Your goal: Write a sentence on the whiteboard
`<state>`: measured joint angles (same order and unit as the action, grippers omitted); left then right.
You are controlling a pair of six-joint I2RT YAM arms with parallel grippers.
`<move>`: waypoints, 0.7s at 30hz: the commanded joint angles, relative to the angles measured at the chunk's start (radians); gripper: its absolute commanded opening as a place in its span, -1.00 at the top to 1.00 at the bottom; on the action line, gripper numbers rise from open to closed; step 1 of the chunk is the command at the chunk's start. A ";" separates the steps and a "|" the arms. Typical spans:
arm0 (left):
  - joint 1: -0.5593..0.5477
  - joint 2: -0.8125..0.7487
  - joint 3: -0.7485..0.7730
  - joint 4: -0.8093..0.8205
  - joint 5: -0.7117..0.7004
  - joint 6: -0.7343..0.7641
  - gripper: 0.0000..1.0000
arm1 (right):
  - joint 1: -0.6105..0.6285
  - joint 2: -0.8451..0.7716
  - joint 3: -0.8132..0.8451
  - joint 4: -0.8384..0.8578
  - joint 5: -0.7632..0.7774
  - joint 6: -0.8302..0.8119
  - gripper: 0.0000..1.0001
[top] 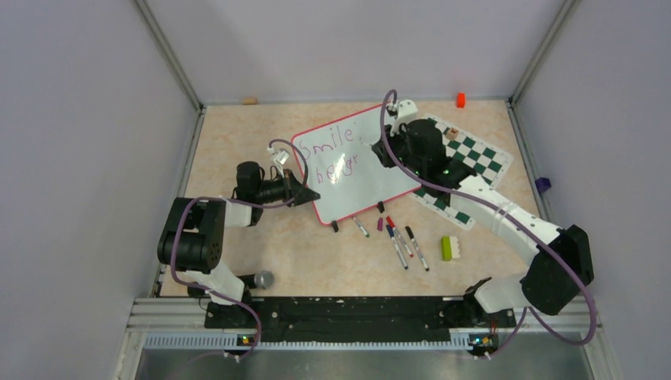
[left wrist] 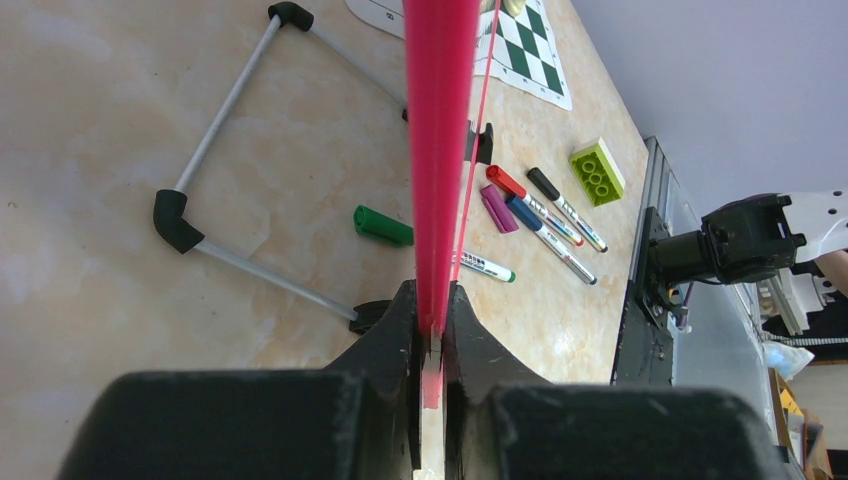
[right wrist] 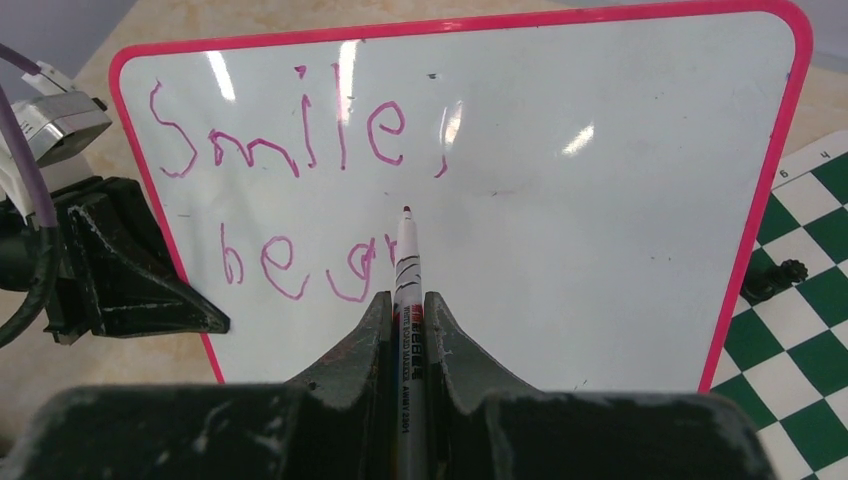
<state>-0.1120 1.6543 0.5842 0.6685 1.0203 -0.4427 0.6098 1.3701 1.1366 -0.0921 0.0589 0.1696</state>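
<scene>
The whiteboard [top: 360,170] [right wrist: 600,200] stands tilted up mid-table, white with a red-pink rim. The sentence [right wrist: 290,150] [top: 332,154] is in purple-magenta marker: "Smile," above "be gr". My left gripper [top: 307,195] [left wrist: 436,315] is shut on the board's left rim [left wrist: 440,150], seen edge-on in the left wrist view. My right gripper [top: 385,154] [right wrist: 407,305] is shut on a white marker [right wrist: 406,255]. The marker's tip is up above the "r".
A green-and-white chess mat [top: 475,158] [right wrist: 810,300] lies right of the board. Several markers [top: 403,241] [left wrist: 545,215], a purple cap [left wrist: 383,224] and a lime brick [top: 449,248] [left wrist: 598,172] lie in front. The board's grey rod stand [left wrist: 230,100] rests beneath it. An orange block [top: 460,100] sits far back.
</scene>
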 commanded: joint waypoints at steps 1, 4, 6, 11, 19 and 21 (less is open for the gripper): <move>-0.012 0.038 -0.012 -0.127 -0.075 0.009 1.00 | -0.015 -0.006 -0.016 0.008 -0.006 0.016 1.00; -0.012 0.037 -0.012 -0.127 -0.076 0.009 1.00 | -0.015 0.006 -0.026 0.003 -0.017 0.017 1.00; -0.012 0.037 -0.012 -0.127 -0.075 0.010 1.00 | -0.015 0.015 -0.028 -0.002 -0.024 0.018 1.00; -0.012 0.036 -0.014 -0.127 -0.075 0.009 1.00 | -0.014 0.041 -0.024 -0.006 -0.036 0.017 1.00; -0.012 0.037 -0.012 -0.127 -0.075 0.010 1.00 | -0.014 0.077 -0.008 -0.002 -0.022 0.018 1.00; -0.013 0.037 -0.012 -0.127 -0.075 0.009 1.00 | -0.014 0.084 0.002 -0.005 -0.019 0.019 1.00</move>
<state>-0.1120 1.6543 0.5846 0.6682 1.0210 -0.4427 0.6052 1.4475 1.1122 -0.1200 0.0326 0.1799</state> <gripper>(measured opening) 0.074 0.099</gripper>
